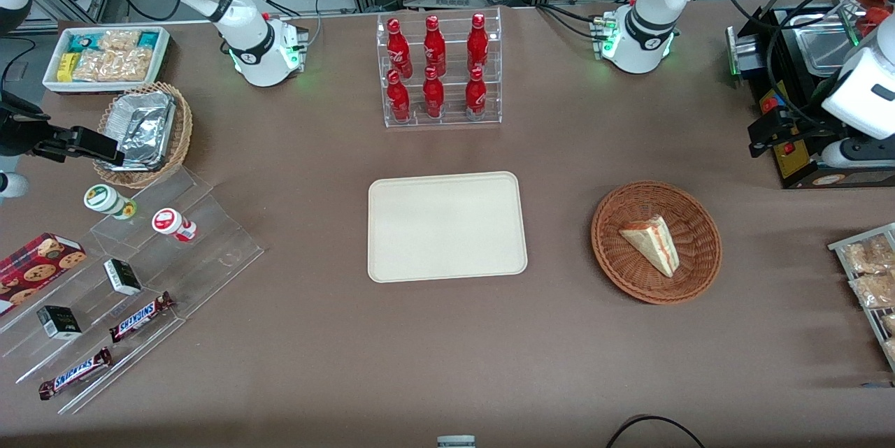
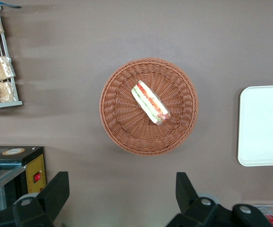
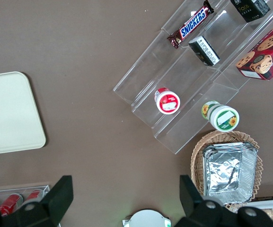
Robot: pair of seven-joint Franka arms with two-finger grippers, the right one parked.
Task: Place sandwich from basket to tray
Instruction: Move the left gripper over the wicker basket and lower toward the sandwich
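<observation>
One sandwich [image 1: 650,244] lies in the wicker basket [image 1: 615,263], right of frame centre; the tray [image 1: 391,259] is bare. The pincer [image 2: 119,198], wide open and empty, seemingly hovers high above the tabletop [image 1: 447,364]; everything remains.

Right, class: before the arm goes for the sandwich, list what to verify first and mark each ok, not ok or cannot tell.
1. Sandwich lies in the basket: ok.
2. Nothing covers the sandwich: ok.
3. Pincer open, fingers wide apart: ok.
4. Pincer down at the sandwich: not ok, it hangs high above the basket.
5. Tray bare to receive it: ok.
6. Table between basket and tray free of things: ok.
</observation>
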